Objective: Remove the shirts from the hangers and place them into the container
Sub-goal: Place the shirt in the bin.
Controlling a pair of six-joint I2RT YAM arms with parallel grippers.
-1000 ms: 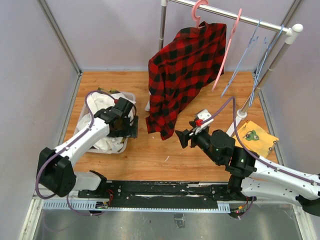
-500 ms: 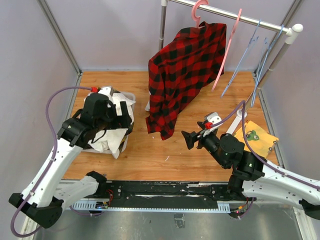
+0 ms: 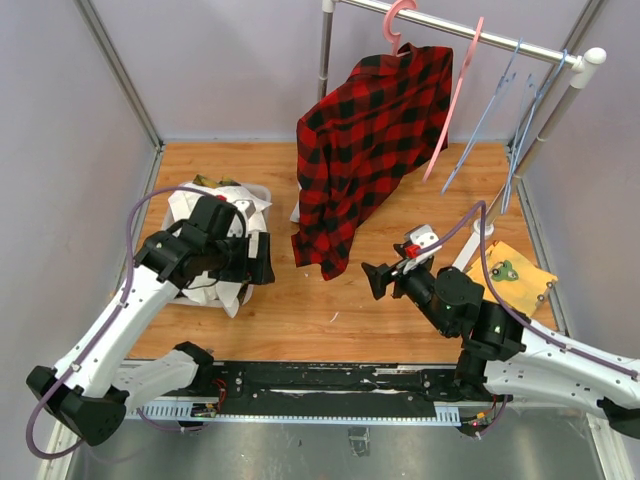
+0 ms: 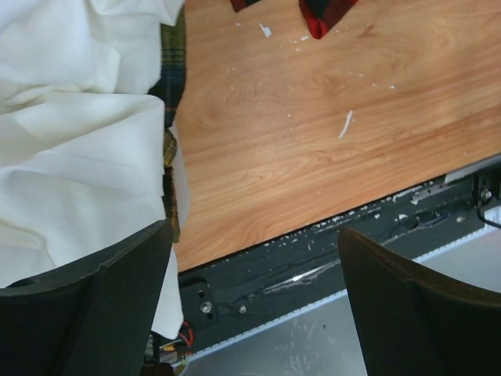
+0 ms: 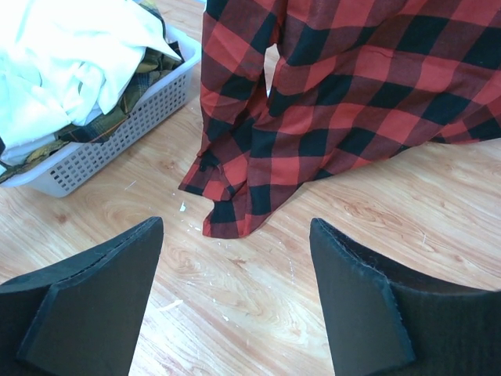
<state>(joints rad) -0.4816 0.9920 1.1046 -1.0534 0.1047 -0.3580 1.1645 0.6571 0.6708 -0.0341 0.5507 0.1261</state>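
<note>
One shirt left on the rail, and both sets of fingers are wide and empty.

The red plaid shirt (image 3: 375,150) hangs on a pink hanger (image 3: 398,20), and its lower hem trails onto the worktop (image 3: 300,310) straight ahead of my right fingers (image 5: 94,290), lined up with their gap but not touching. The container (image 5: 133,117) sits off to their left, with a white shirt (image 4: 70,157) heaped over a yellow-green plaid one (image 5: 137,82). My left fingers (image 4: 117,274) hover at its near corner, with the white cloth by the left-hand finger and nothing between them. I judge this is the tucking-in of the white shirt before the last removal. Next I'd ease the right fingers forward onto the hem, or reach higher toward the collar, since a low tug may only swing the hanger.
</note>
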